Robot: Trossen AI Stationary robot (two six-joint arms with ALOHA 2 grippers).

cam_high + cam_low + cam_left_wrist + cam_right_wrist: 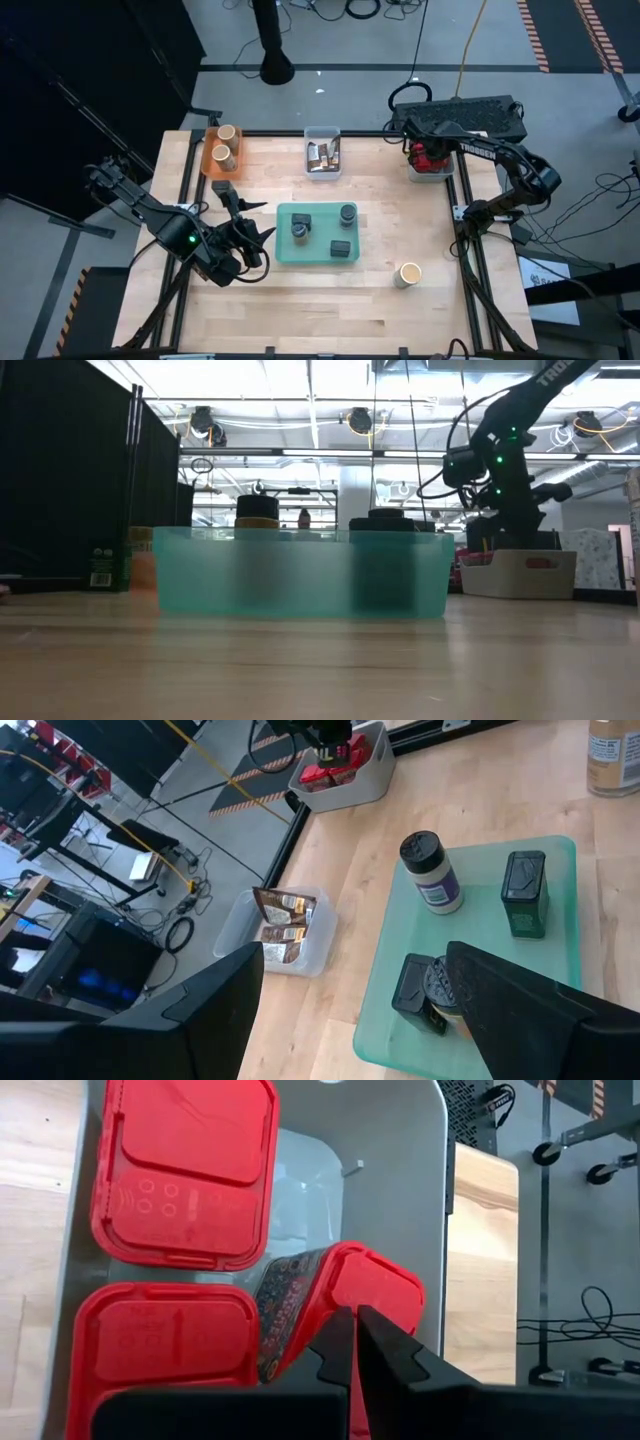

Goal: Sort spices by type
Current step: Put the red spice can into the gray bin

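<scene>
Right end effector (355, 1342) closed, seemingly touching red container (345, 1305).

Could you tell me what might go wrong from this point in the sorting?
The shut right gripper sits low in the bin among the red containers; lifting could drag the tilted one out. The tan jar stands alone near the front edge, far from its bin.

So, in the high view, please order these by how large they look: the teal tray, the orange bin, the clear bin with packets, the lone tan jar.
1. teal tray, clearly largest.
2. orange bin and clear bin: these look alike, so I do not rank them.
3. tan jar, smallest.
</scene>
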